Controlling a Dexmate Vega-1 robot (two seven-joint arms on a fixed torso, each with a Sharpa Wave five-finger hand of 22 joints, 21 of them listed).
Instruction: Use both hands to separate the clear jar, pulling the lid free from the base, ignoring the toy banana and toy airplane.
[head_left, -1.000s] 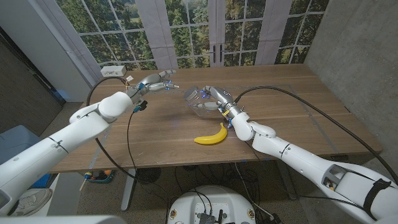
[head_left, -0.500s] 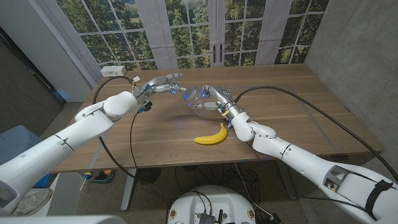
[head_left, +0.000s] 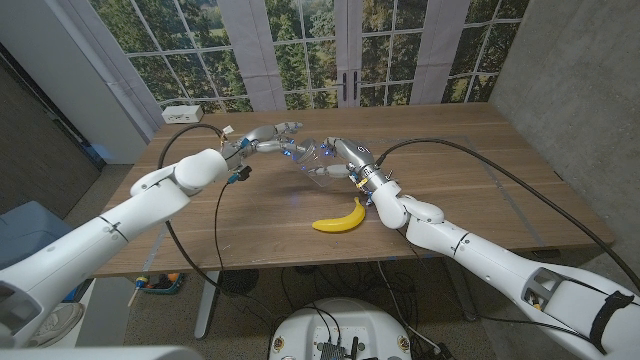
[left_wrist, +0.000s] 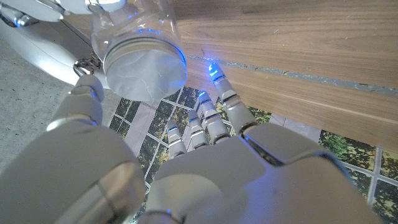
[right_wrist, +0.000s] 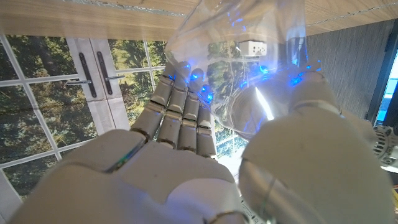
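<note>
My right hand (head_left: 347, 160) grips the clear jar (head_left: 318, 162) and holds it just above the middle of the table, tipped on its side. In the right wrist view the jar's clear base (right_wrist: 245, 56) sits between my fingers (right_wrist: 180, 109) and thumb. The jar's pale round lid (left_wrist: 145, 65) points toward my left hand (head_left: 272, 136). That hand is spread close beside the lid, its fingers (left_wrist: 214, 109) and thumb apart and holding nothing; I cannot tell whether they touch it. The yellow toy banana (head_left: 340, 217) lies on the wood nearer me.
A small white box (head_left: 181, 114) sits at the table's (head_left: 470, 170) back left corner. Black cables hang from both arms over the tabletop. Windows and doors stand behind the far edge.
My left hand has swung right from the back left of the table up to the jar's lid. My right hand has kept the jar in about the same place.
</note>
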